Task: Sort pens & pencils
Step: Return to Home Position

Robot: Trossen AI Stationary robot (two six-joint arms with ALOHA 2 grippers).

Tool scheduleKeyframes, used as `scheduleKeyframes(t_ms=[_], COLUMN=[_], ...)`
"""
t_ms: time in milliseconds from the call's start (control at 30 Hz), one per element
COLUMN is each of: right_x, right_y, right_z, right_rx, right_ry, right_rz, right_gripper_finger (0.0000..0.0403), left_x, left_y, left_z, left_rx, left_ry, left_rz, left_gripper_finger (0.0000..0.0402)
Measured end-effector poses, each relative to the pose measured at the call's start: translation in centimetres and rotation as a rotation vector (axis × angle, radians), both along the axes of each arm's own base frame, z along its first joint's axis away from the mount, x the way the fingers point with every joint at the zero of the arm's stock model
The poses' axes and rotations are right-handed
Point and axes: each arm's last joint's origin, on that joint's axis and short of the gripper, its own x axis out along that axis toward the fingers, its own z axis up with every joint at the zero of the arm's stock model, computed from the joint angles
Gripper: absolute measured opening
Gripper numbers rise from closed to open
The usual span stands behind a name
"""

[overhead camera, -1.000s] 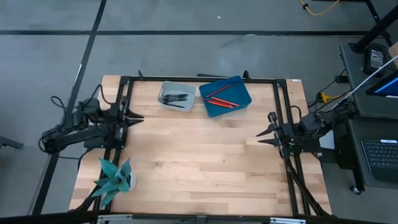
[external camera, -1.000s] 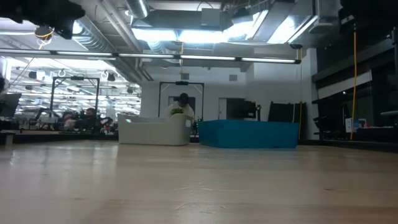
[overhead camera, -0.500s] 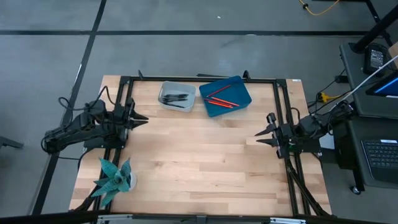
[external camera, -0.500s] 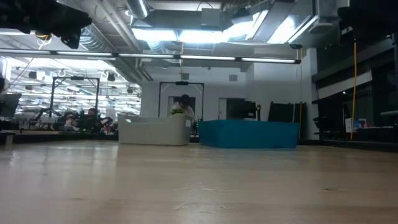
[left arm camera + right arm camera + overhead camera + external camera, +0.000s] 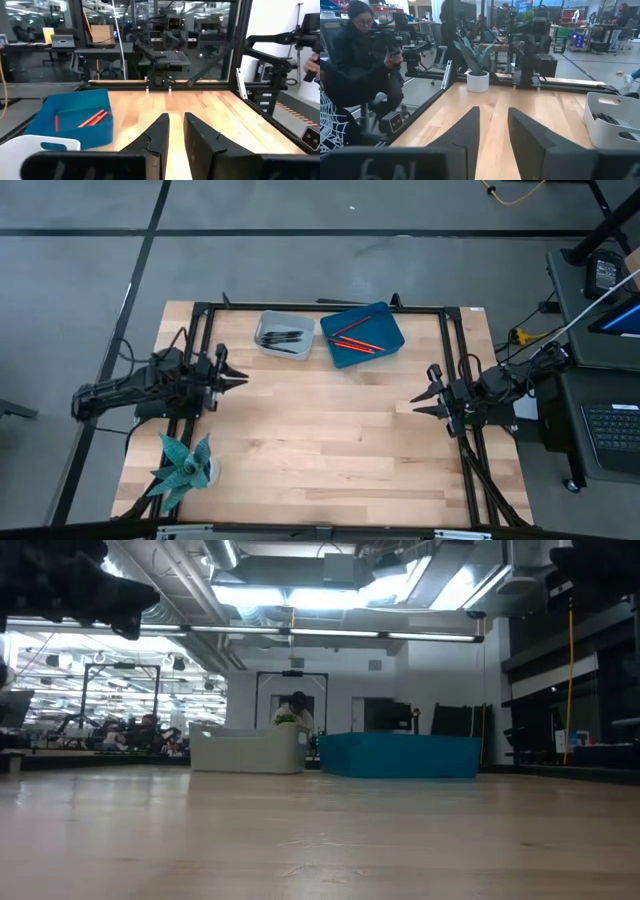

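The black pens (image 5: 281,336) lie in a grey tray (image 5: 266,321) near the table's far edge. The red pencils (image 5: 353,340) lie in a blue tray (image 5: 385,326) just right of it. In the left wrist view the pencils (image 5: 93,118) show inside the blue tray (image 5: 75,132). In the right wrist view the pens (image 5: 604,118) show in the grey tray (image 5: 612,131). My left gripper (image 5: 236,378) hovers open over the table's left side, near the grey tray. My right gripper (image 5: 424,391) hovers open at the table's right side. Neither holds anything.
A potted plant (image 5: 185,464) stands at the table's near left corner. A black frame (image 5: 320,308) runs around the table. Bare wood (image 5: 330,430) spans the middle between the arms. A person (image 5: 362,60) with a camera sits beyond the table's near side.
My left gripper has moved from the table's left edge toward the right, farther in over the wood, still open. My right gripper has kept still. The trays and their contents have not moved.
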Motion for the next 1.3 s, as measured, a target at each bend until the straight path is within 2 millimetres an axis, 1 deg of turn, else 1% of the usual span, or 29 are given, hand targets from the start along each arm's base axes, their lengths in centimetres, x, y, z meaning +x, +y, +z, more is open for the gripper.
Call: scheduleKeyframes(t_ms=[267, 433, 567, 800, 900, 1033, 1133, 1300], right_x=[0.0, 0.1, 0.4, 0.7, 0.8, 0.9, 0.9, 0.9], right_y=[-0.1, -0.1, 0.1, 0.2, 0.2, 0.3, 0.3, 0.3], right_z=[0.1, 0.0, -1.5, -2.8, -3.5, -4.4, -4.8, -4.9], right_rx=[-0.014, -0.025, -0.026, 0.005, 0.007, 0.018, 0.027, 0.025], right_ry=[-0.009, -0.016, -0.032, -0.037, -0.049, -0.069, -0.092, -0.085], right_rz=[-0.021, -0.027, -0.027, -0.044, -0.045, -0.045, -0.045, -0.045], right_gripper_finger=[0.0103, 0.0103, 0.0103, 0.0103, 0.0103, 0.0103, 0.0103, 0.0103], left_x=[0.3, 0.3, 0.4, 1.0, 1.1, 1.1, 1.1, 1.1], left_y=[-0.9, -1.4, -1.8, -2.3, -2.4, -2.5, -2.6, -2.6], left_z=[-0.3, -0.7, -1.0, -3.3, -3.3, -3.4, -3.4, -3.4], left_rx=[0.002, 0.004, 0.012, 0.015, 0.026, 0.027, 0.028, 0.028], left_ry=[-0.003, 0.040, 0.037, 0.050, 0.019, 0.020, 0.021, 0.021], left_rz=[-0.014, 0.006, -0.028, -0.017, -0.034, -0.045, -0.048, -0.048], left_gripper_finger=[0.0051, 0.0051, 0.0051, 0.0051, 0.0051, 0.0051, 0.0051, 0.0051])
